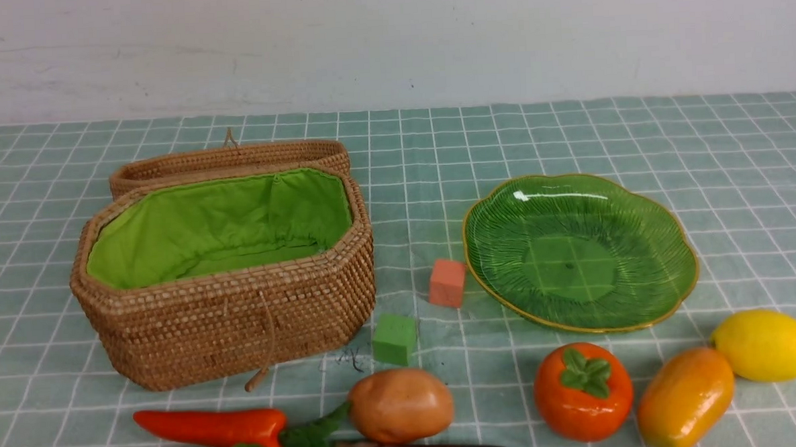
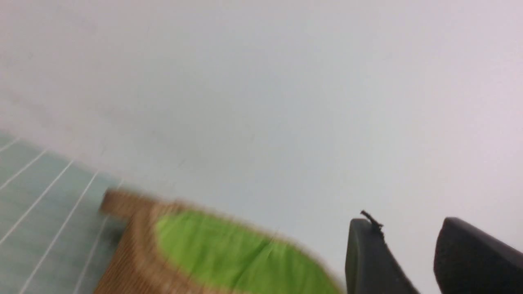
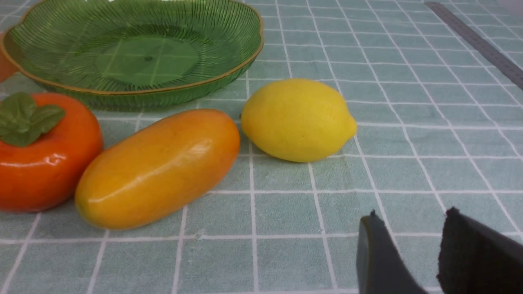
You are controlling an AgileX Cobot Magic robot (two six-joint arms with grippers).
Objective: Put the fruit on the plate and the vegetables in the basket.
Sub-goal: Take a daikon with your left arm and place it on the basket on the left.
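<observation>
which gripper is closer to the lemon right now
Right. The right gripper is a short way from the lemon, jaws open and empty; the left gripper is over by the basket, and its camera does not show the lemon.

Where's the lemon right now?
Front view, far right: the lemon lies on the tablecloth, on the robot's side of the plate and just right of the mango. It is not on the plate.

Left tool (image 2: 404, 228) black, tapered; right tool (image 3: 410, 222) alike
</observation>
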